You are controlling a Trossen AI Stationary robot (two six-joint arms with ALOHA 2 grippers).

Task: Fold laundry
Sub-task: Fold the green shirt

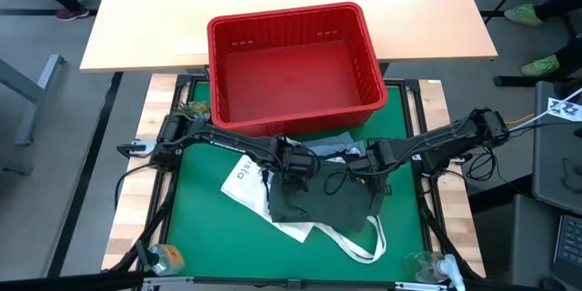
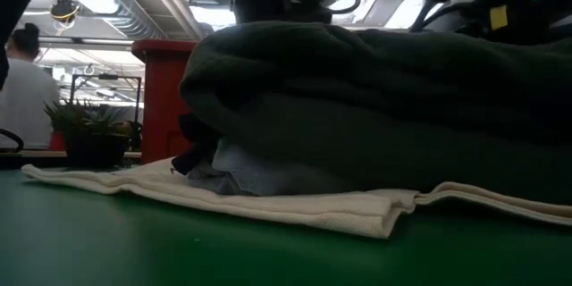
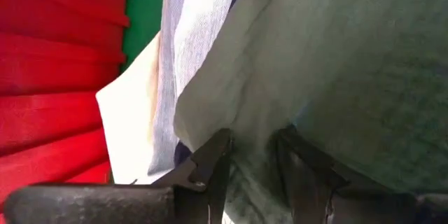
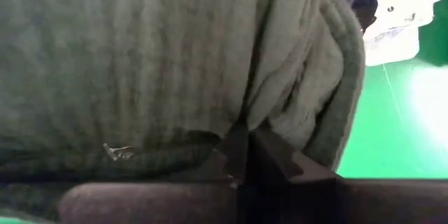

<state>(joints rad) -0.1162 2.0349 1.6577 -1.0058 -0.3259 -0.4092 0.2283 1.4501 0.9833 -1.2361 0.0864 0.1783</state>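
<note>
Green table mat (image 1: pixel 200 227) — white tote bag (image 1: pixel 247 182), red basket (image 1: pixel 291 64) on it.

I can make out only part of a dark print on the white tote bag (image 1: pixel 244 180) left of my dark olive garment (image 1: pixel 323 202); the letters look like "ista". Nothing else carries readable text.

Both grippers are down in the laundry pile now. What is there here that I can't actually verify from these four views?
- Garments under the dark olive garment: the high view shows only slivers; olive cloth covers them.
- Right gripper: shut on olive fabric; how much cloth it caught is hidden in folds.
- Left gripper: fabric sits between the fingers; a firm grip cannot be told.
- Tote bag: lettering partly covered.
- Low view: the pile blocks both grippers.
</note>
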